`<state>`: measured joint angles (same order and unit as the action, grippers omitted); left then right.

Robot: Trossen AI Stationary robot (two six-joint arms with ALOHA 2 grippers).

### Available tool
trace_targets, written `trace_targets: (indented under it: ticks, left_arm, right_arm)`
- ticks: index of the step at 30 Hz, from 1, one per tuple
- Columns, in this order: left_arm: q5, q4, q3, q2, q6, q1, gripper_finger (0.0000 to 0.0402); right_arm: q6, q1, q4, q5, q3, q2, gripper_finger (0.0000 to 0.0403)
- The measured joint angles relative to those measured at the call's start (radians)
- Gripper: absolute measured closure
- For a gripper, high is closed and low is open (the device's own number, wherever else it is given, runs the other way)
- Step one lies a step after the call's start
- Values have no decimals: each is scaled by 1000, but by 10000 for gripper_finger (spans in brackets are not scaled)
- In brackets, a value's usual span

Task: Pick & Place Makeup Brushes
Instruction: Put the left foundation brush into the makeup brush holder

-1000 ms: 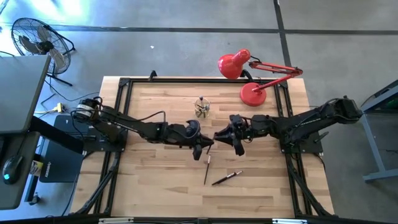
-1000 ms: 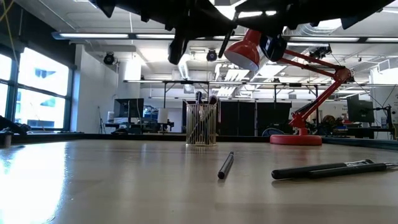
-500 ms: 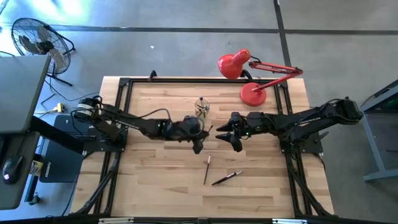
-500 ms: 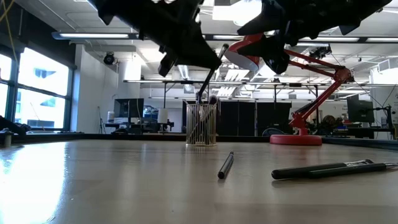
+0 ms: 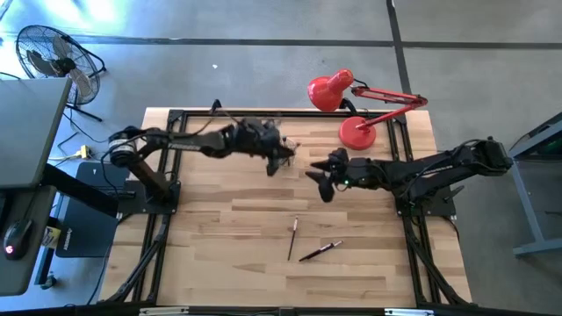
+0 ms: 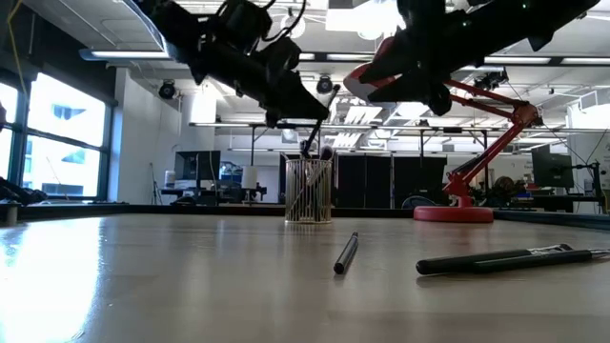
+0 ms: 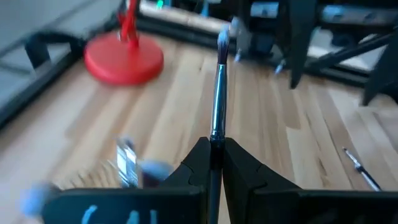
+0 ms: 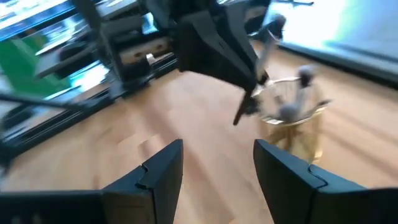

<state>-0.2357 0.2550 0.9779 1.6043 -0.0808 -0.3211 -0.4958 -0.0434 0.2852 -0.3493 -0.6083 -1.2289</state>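
Left wrist view: left tool (image 7: 214,163) clamped on one brush (image 7: 219,87), directly above cup (image 6: 308,191). Right tool (image 8: 214,165) partly open, empty, beside cup. Three brushes (image 5: 293,239) on table (image 5: 219,228), nearer than both tools. Risk: tilted brush strikes cup rim, tips cup or drops outside.

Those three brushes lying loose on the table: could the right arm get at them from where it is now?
Probably yes. The right pincer is open and holds nothing, and the three loose brushes lie on bare wood with nothing between them and it. The left pincer, holding its own brush, is off by the gold wire cup.
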Motion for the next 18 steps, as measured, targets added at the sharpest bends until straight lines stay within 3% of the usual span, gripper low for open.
trace_targets:
  ticks: [10, 18]
  left_arm:
    - [-306, 194, 0, 0, 139, -211, 389]
    - [-453, 300, -1, 81, 183, -242, 389]
  right_arm:
    - [-94, 54, -8, -100, 0, 0, 213]
    - [-132, 91, -8, -128, 0, 0, 213]
